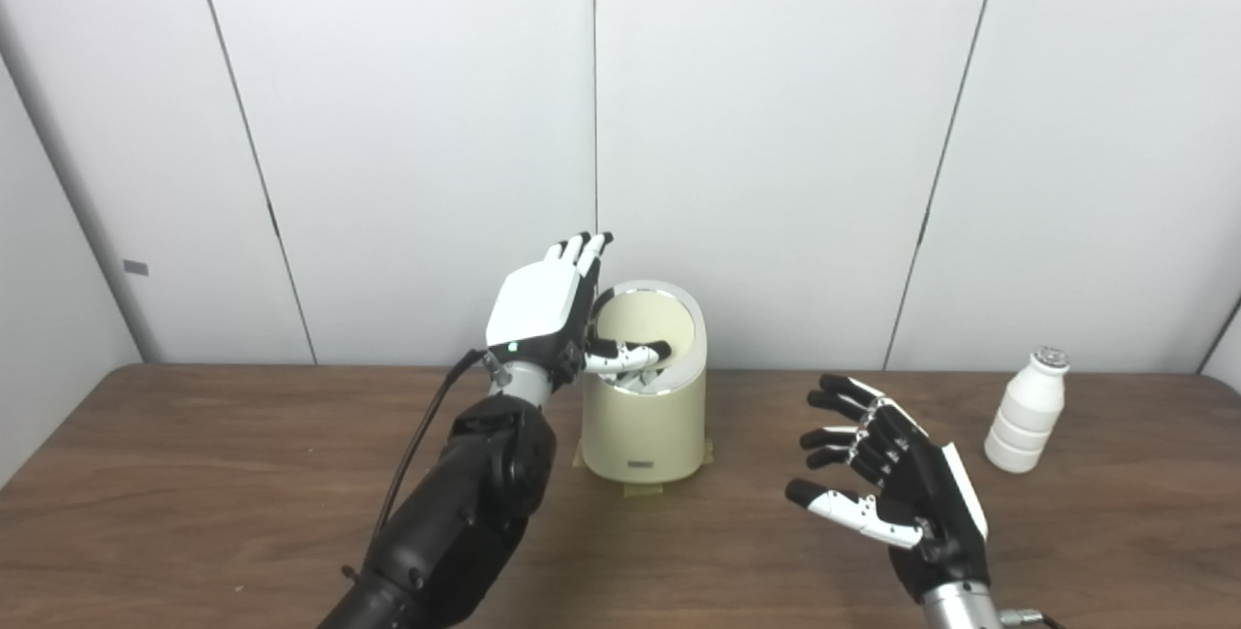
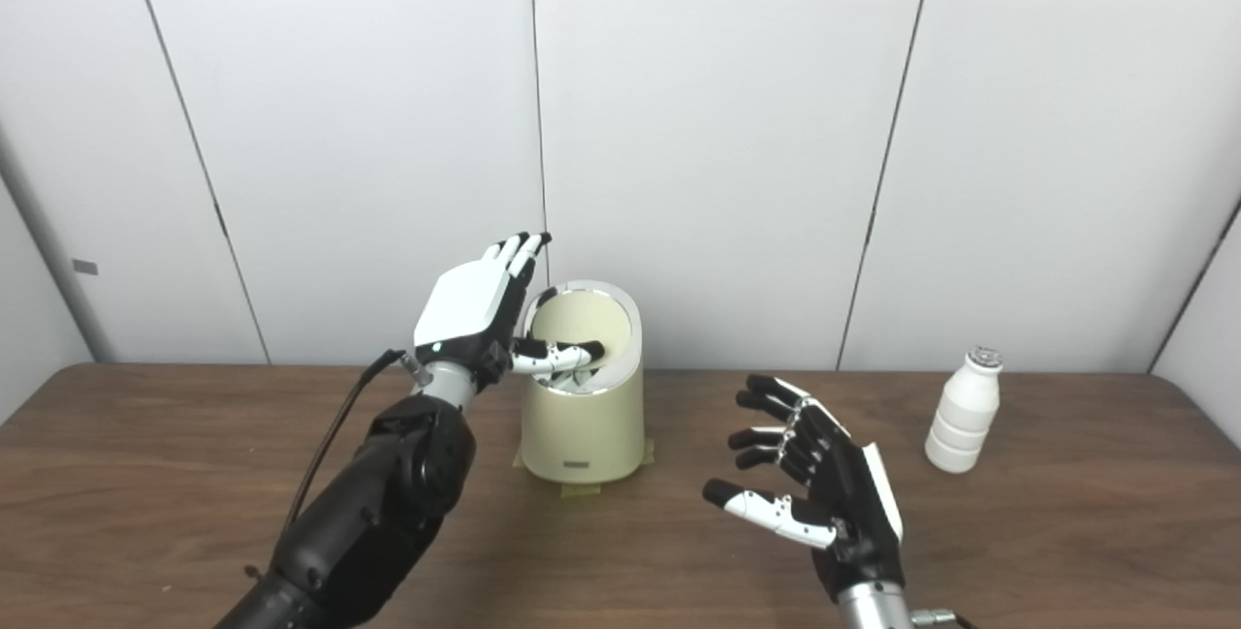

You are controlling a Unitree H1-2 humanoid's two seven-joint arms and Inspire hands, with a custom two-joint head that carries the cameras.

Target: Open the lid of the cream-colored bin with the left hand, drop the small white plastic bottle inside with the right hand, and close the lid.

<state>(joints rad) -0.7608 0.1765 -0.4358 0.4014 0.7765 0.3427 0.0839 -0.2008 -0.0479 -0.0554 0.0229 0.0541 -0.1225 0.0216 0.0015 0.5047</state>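
Nearest of all is the right hand (image 1: 887, 484), raised well above the brown wooden table (image 1: 194, 474) at the lower right, palm turned toward the middle, its fingers (image 1: 843, 411) spread apart and holding nothing. Across from it, the dark left forearm rises from the bottom edge and slants up toward the bin.

On the table's far half, close to the white panelled wall (image 1: 776, 125), stands the cream-colored bin (image 2: 582, 425), a short upright cylinder with a small grey label low on its front and strips of tape showing under its base. Its round lid (image 2: 582, 324) lies within the slanted rim, so the pale face and the shiny rim ring look out over the table. The left hand (image 2: 475, 314) sits at the bin's left upper edge, white back facing outward, fingers pointing up beside the lid's left rim, while its thumb (image 2: 562, 355) reaches sideways across the lid. From here it looks to be pressing at the lid rather than clasping it; exactly where it touches the rim I cannot make out.

Well off to the right, near the table's far right corner, the small white plastic bottle (image 1: 1028, 411) stands upright on the wood with a silvery cap, apart from both hands and from the bin.
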